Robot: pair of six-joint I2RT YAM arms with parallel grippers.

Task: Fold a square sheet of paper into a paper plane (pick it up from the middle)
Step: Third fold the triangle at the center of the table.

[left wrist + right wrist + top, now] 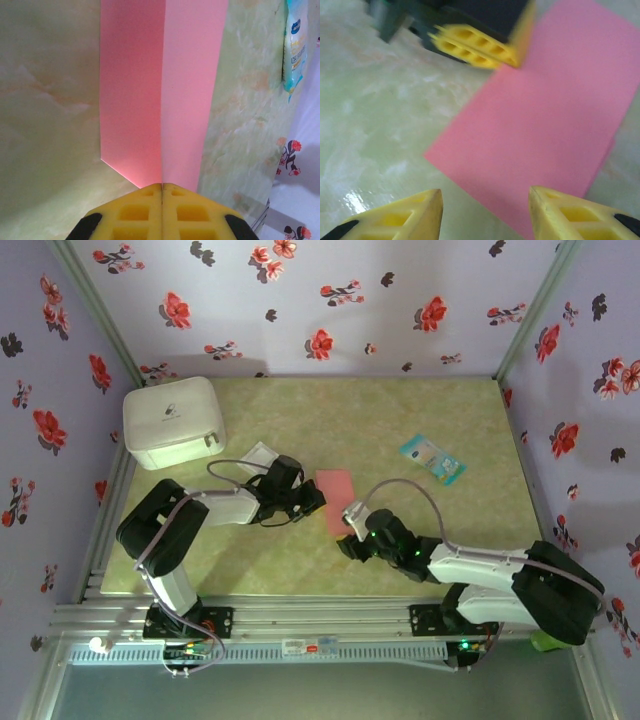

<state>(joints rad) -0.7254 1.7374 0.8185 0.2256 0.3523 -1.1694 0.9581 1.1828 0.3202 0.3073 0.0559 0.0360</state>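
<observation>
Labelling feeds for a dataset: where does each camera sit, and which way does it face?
Top external: above, behind the bases, looking down at the table; both arms show.
Left wrist: on the left arm, looking along the pink paper; left end effector shut on it.
Right wrist: on the right arm, facing the paper; right end effector open.
Shared: both wrist views show the paper.

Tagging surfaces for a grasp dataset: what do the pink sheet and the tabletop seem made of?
Pink sheet: thin matte paper; it holds a sharp straight crease. Tabletop: probably glossy laminate or vinyl, printed green marble; it shows bright glare patches.
</observation>
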